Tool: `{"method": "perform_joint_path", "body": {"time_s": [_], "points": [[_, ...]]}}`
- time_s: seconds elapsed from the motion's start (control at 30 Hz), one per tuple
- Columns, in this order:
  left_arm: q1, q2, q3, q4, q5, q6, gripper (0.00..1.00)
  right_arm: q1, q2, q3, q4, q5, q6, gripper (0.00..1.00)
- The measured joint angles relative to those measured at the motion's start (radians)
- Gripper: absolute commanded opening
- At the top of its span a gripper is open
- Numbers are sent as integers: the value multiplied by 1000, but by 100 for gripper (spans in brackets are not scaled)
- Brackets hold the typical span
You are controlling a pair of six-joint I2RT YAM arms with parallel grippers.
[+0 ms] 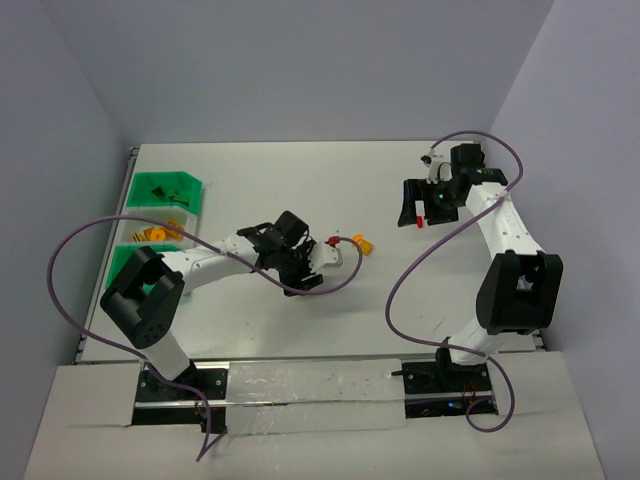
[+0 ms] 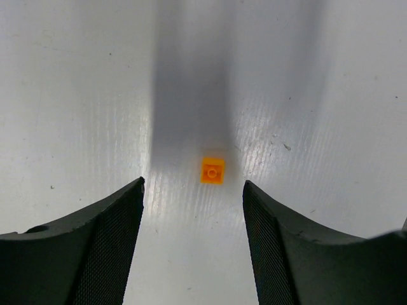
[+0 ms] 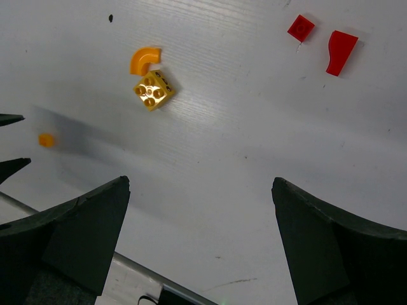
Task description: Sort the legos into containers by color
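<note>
My left gripper (image 2: 193,190) hangs low over the tabletop (image 2: 76,95) with its jaws apart and nothing between them. The little orange brick (image 2: 212,170) lies flat just ahead of my fingertips, a touch nearer the right-hand finger than the left, its single stud facing up. It touches neither finger.

I judge it very light, rigid and smooth-sided, so it should skid on the tabletop or squirt out sideways if only one pad meets it first. It looks far narrower than my pads, so there is little face to hold. I would take it across its two flat opposite sides, low down near the tabletop and centred in the gap. The sides run almost parallel to my fingers, so little twisting seems needed. I would have to reach forward and shift slightly right before closing, and close gently, as it needs no force and looks unlikely to crush.

My right gripper (image 3: 200,190) is spread wide and empty. Ahead of it and to its left lie a yellow studded brick (image 3: 153,90) and an orange curved piece (image 3: 145,60), just beside each other. Two red pieces (image 3: 300,27) lie ahead and to its right.

The containers (image 1: 165,188) sit well to the left of my left gripper, next to the elbow, so the brick faces a long carry and the grip must be secure
</note>
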Motion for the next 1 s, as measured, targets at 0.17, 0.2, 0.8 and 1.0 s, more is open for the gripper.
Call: {"method": "perform_joint_path", "body": {"time_s": [0.17, 0.2, 0.8, 1.0], "points": [[0, -10, -4, -19, -17, -7, 67, 0, 5, 0, 0, -5, 0, 100], [0, -10, -4, -25, -20, -11, 67, 0, 8, 0, 0, -7, 0, 100], [-38, 69, -9, -17, -32, -49, 66, 0, 32, 0, -1, -11, -3, 100], [-60, 92, 2, 12, -52, -52, 55, 0, 32, 0, -2, -11, -10, 100]]}}
